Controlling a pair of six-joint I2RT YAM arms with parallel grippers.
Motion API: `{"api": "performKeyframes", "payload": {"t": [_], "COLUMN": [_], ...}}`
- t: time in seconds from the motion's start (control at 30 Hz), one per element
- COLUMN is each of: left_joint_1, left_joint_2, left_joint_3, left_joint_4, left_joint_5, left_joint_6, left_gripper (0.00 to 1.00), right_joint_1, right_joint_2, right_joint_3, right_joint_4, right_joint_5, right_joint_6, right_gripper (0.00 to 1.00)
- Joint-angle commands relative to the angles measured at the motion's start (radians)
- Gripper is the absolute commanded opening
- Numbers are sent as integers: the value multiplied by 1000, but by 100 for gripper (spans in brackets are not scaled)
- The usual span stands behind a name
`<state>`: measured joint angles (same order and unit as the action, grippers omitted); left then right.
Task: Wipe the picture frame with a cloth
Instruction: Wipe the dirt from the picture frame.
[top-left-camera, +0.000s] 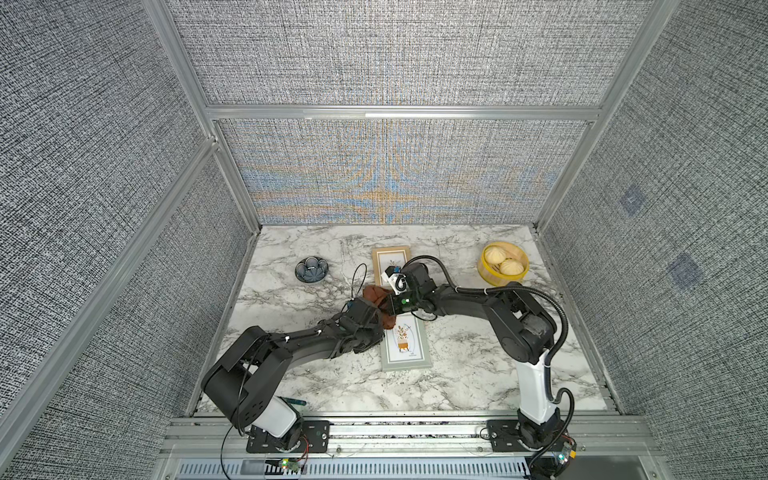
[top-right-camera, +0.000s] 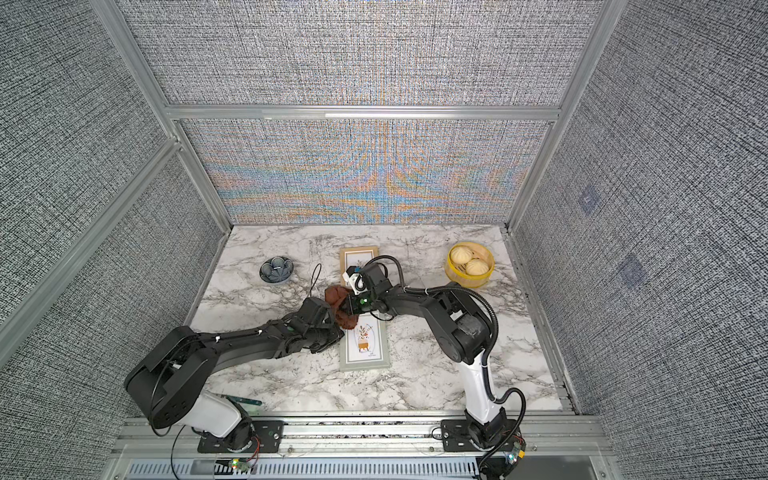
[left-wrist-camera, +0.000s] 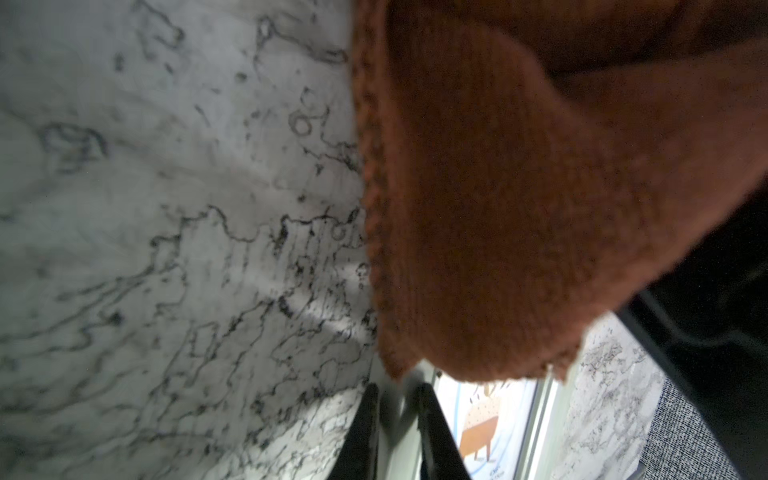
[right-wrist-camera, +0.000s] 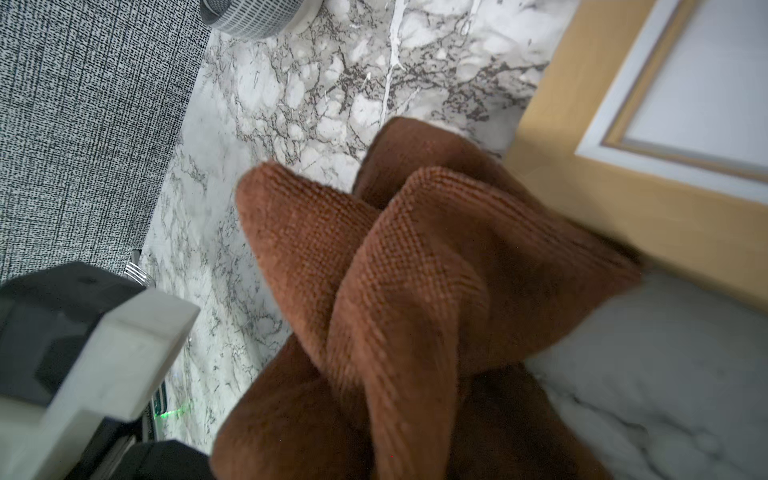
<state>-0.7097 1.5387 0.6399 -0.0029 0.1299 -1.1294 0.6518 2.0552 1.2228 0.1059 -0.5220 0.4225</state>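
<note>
Found the cloth (top-left-camera: 374, 296) bunched mid-picture, pinched shut in the right gripper (top-left-camera: 385, 306). Placed the grey picture frame (top-left-camera: 406, 347) just below it, long axis up-down. Spotted the left gripper (left-wrist-camera: 397, 390) at its upper-left corner, nearly closed; hold unclear.

Tiny caption inside picture frame (top-left-camera: 407, 365), illegible

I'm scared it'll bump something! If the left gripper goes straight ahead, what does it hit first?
Probably the cloth, hanging just past the left gripper, though depth is unclear.
</note>
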Motion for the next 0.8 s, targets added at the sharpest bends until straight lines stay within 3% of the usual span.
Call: {"api": "performKeyframes", "payload": {"t": [0.0,0.17,0.4,0.53,0.63,0.77], "left_joint_1": [1,3,2,2,5,16], "left_joint_2": [0,-15,-9,-35,-89,-215], "left_joint_3": [-15,-19,34,138,225,266], "left_joint_4": [-155,-182,-178,-207,-295,-400], "left_joint_5": [-55,-71,-51,-39,-104,-223], "left_joint_6": [-10,-20,16,72,83,91], "left_gripper": [16,16,20,35,49,61], "right_joint_1": [-66,-196,-270,-263,-251,-240], "right_joint_2": [-47,-174,-384,-465,-489,-468], "right_joint_3": [-82,-217,-293,-296,-294,-270], "right_joint_4": [-131,-117,-142,-123,-106,-72], "right_joint_5": [51,129,279,205,128,-27], "right_joint_6": [-3,-19,-46,-47,-30,43], "right_gripper": [0,0,0,0,0,0]}}
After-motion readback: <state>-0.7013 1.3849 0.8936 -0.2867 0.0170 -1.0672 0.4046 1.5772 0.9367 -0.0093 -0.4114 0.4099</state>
